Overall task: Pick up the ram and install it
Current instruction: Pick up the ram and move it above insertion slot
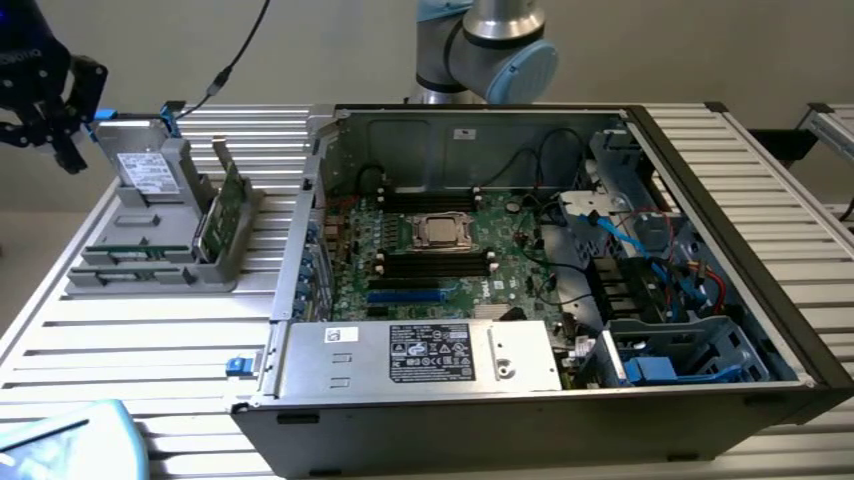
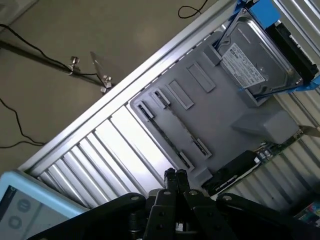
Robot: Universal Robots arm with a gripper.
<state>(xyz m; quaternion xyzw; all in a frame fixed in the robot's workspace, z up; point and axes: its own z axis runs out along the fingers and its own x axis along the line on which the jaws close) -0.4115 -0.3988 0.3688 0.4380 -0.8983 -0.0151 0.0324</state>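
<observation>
Slatted table (image 1: 134, 345) bears a grey holder (image 1: 140, 272), gripper (image 2: 175, 175) above it pressed together, empty.

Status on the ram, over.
Claw shut, empty, hovering near holder. Ram untouched in holder slot. Drive and card stand close by.

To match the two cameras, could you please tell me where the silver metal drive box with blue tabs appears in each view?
Exterior view: the silver metal drive box with blue tabs stands on edge at the rear end of the grey plastic holder, on the exterior view's left.
Wrist view: the drive box shows its white label, at the holder's end away from the narrow slots.
Shared landmark: the grey plastic holder.
</observation>
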